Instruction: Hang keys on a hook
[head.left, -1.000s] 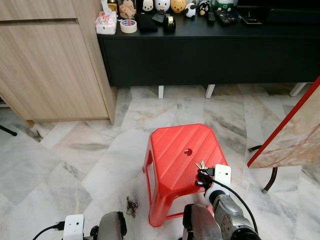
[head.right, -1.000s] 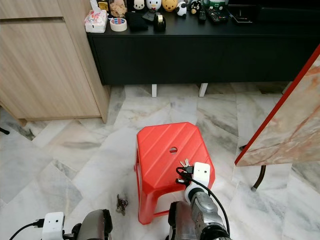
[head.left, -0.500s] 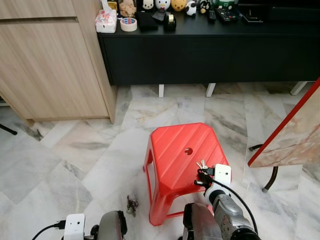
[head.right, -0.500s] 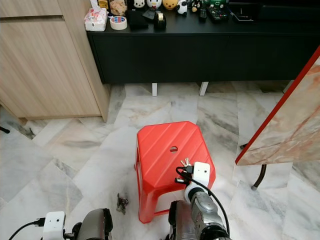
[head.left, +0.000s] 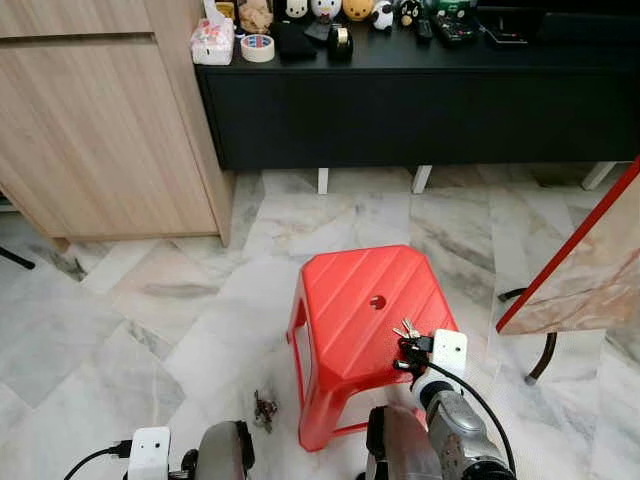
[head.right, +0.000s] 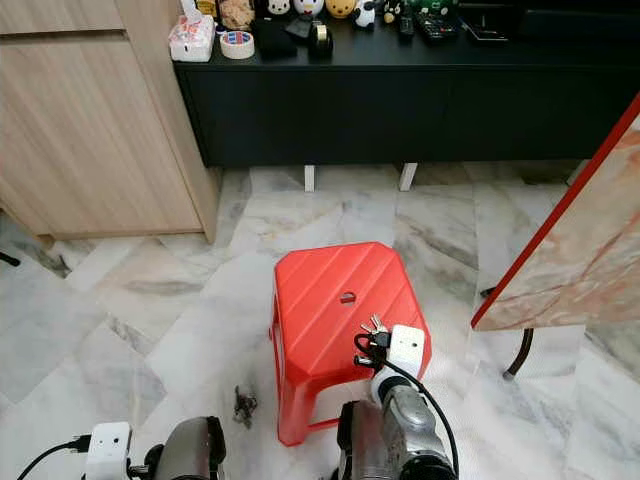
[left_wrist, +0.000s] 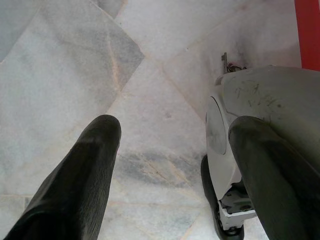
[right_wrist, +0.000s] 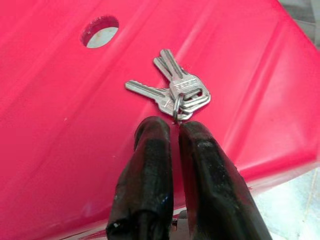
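I judge the job barely begun: my right pincer (right_wrist: 175, 131) is pinched on the ring of the keys (right_wrist: 172, 90), which seem to lie on the red stool (head.left: 345, 300) near its 4 o'clock corner, though contact is hard to confirm. No hook located yet. The right wrist view reveals the grip; the left wrist view shows my left pincer (left_wrist: 175, 150) spread apart over marble floor (left_wrist: 60, 60).

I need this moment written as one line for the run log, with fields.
phase: grasp keys | right gripper: shut on ring of keys lying on red stool | left gripper: open, idle over floor | hook: not reached
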